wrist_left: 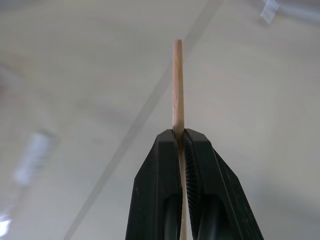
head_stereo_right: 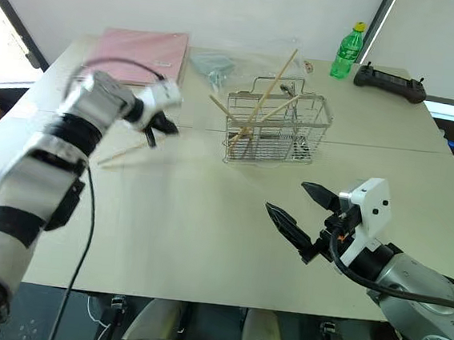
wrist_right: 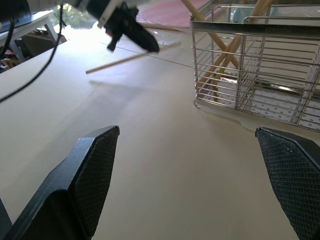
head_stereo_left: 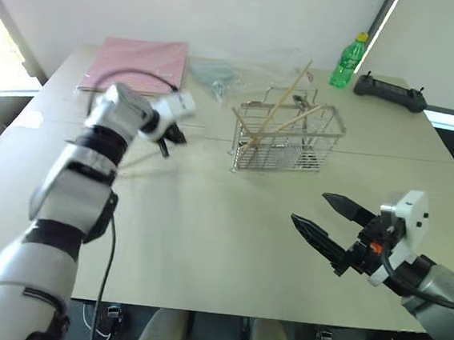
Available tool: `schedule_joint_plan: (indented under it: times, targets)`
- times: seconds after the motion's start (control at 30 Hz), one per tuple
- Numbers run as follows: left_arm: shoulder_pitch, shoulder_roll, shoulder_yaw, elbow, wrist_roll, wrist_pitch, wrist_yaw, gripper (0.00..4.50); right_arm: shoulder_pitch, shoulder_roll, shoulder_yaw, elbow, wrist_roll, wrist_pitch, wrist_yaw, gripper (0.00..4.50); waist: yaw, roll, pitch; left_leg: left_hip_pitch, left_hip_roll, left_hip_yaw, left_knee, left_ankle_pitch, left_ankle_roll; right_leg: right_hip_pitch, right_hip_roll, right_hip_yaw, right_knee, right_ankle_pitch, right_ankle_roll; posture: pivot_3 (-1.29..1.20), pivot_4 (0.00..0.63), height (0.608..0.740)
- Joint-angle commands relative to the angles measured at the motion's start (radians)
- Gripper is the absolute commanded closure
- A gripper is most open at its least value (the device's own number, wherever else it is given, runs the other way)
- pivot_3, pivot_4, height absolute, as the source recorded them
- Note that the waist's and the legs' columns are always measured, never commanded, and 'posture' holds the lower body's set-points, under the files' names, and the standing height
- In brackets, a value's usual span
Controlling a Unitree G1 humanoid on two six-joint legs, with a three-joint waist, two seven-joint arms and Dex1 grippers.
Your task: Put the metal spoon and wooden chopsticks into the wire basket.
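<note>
- Left wrist view first: the left gripper [wrist_left: 181, 137] has its 2 black fingers [wrist_left: 157, 185] pressed tight on 1 pale tan wooden chopstick [wrist_left: 177, 85], pinched partway along so a good length sticks out past the tips. That spare length should help when steering the stick's end over a rim.
- From the head cameras, the gripper hangs above the beige table [head_stereo_left: 204, 240], to the robot's left of the rectangular silver wire-grid basket [head_stereo_left: 288, 140]. The held stick trails back down toward the tabletop, and its lower end looks just off the surface or barely touching; I cannot tell which.
- The right gripper [head_stereo_left: 328, 217] waits near the table's front edge, well apart from the basket, its 2 fingers spread wide with nothing between them. It looks parked out of the way while the left arm carries.
- Inside the basket: at least 3 more wooden chopsticks lean crossed against each other, their upper ends poking out above the top rim and the wire loop handle.
- A shiny metal piece lies low in the basket in the right wrist view; it may be the metal spoon [wrist_right: 272, 87], but I cannot tell for sure.
- Judging by this, the task is nearly done: the held chopstick is the piece still outside, and it needs lifting over the rim.
</note>
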Motion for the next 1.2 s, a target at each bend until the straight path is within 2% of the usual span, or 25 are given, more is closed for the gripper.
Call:
schedule_joint_plan:
  times: [0.03,0.2,0.3,0.53,0.83,1.03,1.2]
  targets:
    - [-0.087,0.023,0.192,0.059,-0.127,-0.098,0.21,4.45,-0.016,-0.01,-0.016,-0.01,0.001,-0.014,0.002,0.0,0.0,0.0,0.0,0.0,-0.001,0.0,0.0,0.0,0.0,0.0,-0.001,0.0,0.0,-0.001,0.001,0.0,0.15,0.709]
    - [-0.157,-0.028,0.476,0.054,-0.375,-0.193,0.315,4.45,-0.032,-0.009,-0.004,-0.004,0.004,-0.007,-0.002,0.0,0.004,0.0,0.0,-0.004,-0.001,-0.001,0.001,0.0,0.0,-0.002,-0.002,0.0,0.0,0.001,-0.001,0.0,0.15,0.709]
    - [-0.157,-0.085,0.524,-0.001,-0.436,-0.236,0.288,4.45,-0.043,-0.012,-0.003,-0.003,0.014,-0.001,-0.008,0.0,0.004,0.0,0.0,-0.005,-0.002,-0.001,0.003,0.0,0.0,-0.002,-0.002,0.0,-0.001,0.002,0.0,0.0,0.15,0.709]
    - [-0.169,-0.206,0.535,-0.122,-0.516,-0.236,0.278,4.45,-0.038,-0.024,-0.022,-0.014,0.041,0.007,-0.015,0.0,-0.002,0.0,0.0,-0.004,-0.002,0.0,0.003,0.0,-0.001,-0.002,-0.001,0.0,-0.001,0.004,0.0,0.0,0.15,0.709]
    - [-0.18,-0.289,0.527,-0.294,-0.603,-0.161,0.285,4.45,-0.02,-0.032,-0.033,-0.02,0.054,0.0,-0.023,0.0,0.001,0.0,0.0,-0.004,-0.002,0.001,0.003,0.0,-0.001,-0.001,-0.001,0.0,-0.001,0.004,0.0,0.0,0.15,0.709]
    - [-0.084,-0.361,0.453,-0.4,-0.596,-0.09,0.28,4.45,-0.019,-0.025,-0.026,-0.018,0.044,-0.006,-0.024,0.0,0.002,0.0,-0.001,-0.003,-0.002,0.001,0.003,0.0,-0.001,0.001,-0.001,0.001,-0.002,0.004,0.0,0.0,0.15,0.709]
    - [-0.013,-0.379,0.392,-0.437,-0.569,-0.083,0.278,4.45,-0.022,-0.021,-0.021,-0.018,0.043,-0.009,-0.03,0.0,-0.003,0.0,0.0,0.0,-0.001,0.002,0.002,0.0,-0.001,0.002,0.0,0.001,-0.002,0.004,-0.001,0.0,0.15,0.709]
